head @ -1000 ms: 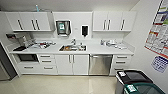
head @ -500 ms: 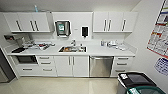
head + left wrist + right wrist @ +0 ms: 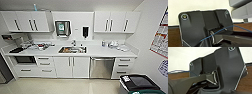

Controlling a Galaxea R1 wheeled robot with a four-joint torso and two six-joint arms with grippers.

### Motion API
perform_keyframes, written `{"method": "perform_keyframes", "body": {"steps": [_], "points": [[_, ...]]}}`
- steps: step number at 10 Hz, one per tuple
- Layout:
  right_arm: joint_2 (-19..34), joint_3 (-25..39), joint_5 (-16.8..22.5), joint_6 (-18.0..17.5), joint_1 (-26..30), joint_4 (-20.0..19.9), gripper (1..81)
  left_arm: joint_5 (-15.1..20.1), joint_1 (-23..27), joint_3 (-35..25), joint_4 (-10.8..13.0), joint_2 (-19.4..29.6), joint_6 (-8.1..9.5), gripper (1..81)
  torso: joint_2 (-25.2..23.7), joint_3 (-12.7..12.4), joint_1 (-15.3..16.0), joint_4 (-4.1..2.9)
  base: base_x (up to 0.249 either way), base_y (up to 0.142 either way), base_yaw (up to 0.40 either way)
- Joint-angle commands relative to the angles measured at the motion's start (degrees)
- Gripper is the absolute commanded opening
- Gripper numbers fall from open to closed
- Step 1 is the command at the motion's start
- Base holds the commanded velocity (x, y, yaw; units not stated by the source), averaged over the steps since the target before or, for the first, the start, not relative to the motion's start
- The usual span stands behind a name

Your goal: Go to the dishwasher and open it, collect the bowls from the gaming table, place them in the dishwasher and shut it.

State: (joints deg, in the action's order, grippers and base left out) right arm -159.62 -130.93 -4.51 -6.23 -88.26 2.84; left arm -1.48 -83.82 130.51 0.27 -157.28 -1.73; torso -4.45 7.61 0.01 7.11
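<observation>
Straight ahead of the robot, a white kitchen wall spreads across the head view, and against the two earlier pictures the whole scene has grown a little and slid, which is the camera coming nearer, not the furniture moving. That reads as the approach drive, with the first step of the task, opening the dishwasher, not yet begun.

The largest thing is the long white counter, running from the left wall to the right. Above it hang two banks of wall cabinets, with a paper towel holder and a dark soap dispenser on the wall between them. Below the counter, white cupboard doors sit under the sink.

The dishwasher stands just right of those doors, under the counter, its steel front closed and its bar handle near the top edge. Drawers flank it on the right. It lies slightly right of the view's middle, so I judge a small correction is needed to square up.

A dark bin stands at the lower right, near the wall with posters. A microwave is set low at the left.

Small clutter sits on the counter, too blurred to name. No bowls are to be made out here.

Whether either gripper is open or closed I cannot tell.
</observation>
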Motion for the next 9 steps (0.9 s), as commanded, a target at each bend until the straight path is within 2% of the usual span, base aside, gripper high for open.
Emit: {"method": "perform_keyframes", "body": {"steps": [1,9], "points": [[0.7,0.8,3.0,0.1,2.3,0.7,81.1,2.9,2.7,-0.7,0.0,1.0,-0.29,81.1,0.0,0.0,0.0,0.0,0.107,0.0,0.0],[0.6,0.9,2.9,0.1,2.7,0.5,81.1,2.6,2.7,-0.7,0.0,1.1,-0.29,81.1,0.0,0.0,0.0,0.0,0.107,0.0,0.0]]}}
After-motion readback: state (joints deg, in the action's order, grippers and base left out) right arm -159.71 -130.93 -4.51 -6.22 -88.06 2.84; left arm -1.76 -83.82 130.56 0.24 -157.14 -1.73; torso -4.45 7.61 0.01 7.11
